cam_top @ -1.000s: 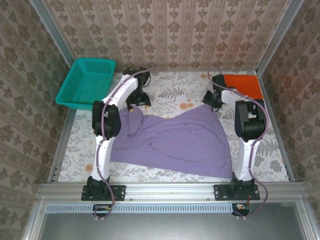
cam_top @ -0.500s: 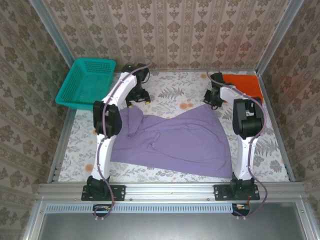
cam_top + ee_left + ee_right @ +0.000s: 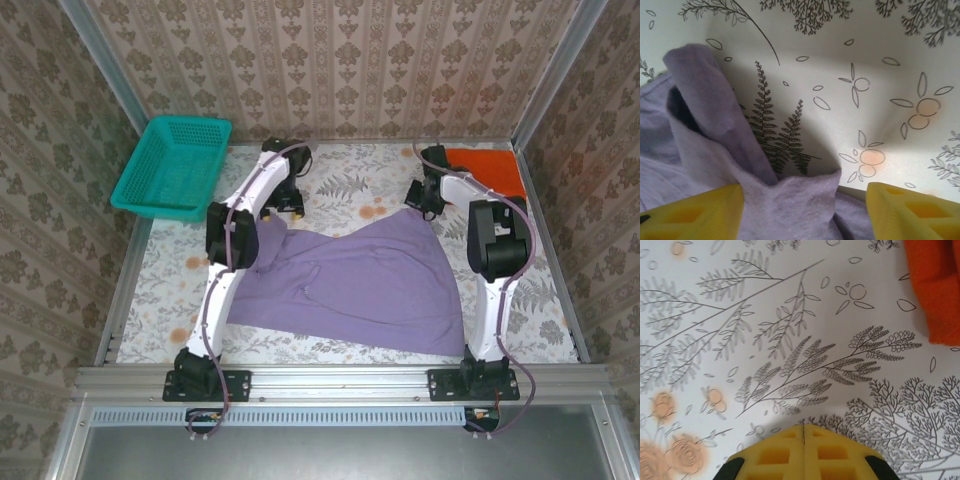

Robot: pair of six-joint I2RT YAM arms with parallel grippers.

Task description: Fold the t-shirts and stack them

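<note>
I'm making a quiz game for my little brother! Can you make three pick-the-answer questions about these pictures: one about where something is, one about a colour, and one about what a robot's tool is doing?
1. Where does the orange t-shirt lie?
A) near left
B) far right
C) in the middle

2. What colour is the mesh basket?
A) teal
B) red
C) white

3. How is the right tool?
A) wide open
B) half open
C) shut

Answers:
1 B: the top view shows it folded in the far right corner.
2 A: its plastic mesh is teal all over.
3 C: in the right wrist view its yellow pads meet with nothing between them.
</note>
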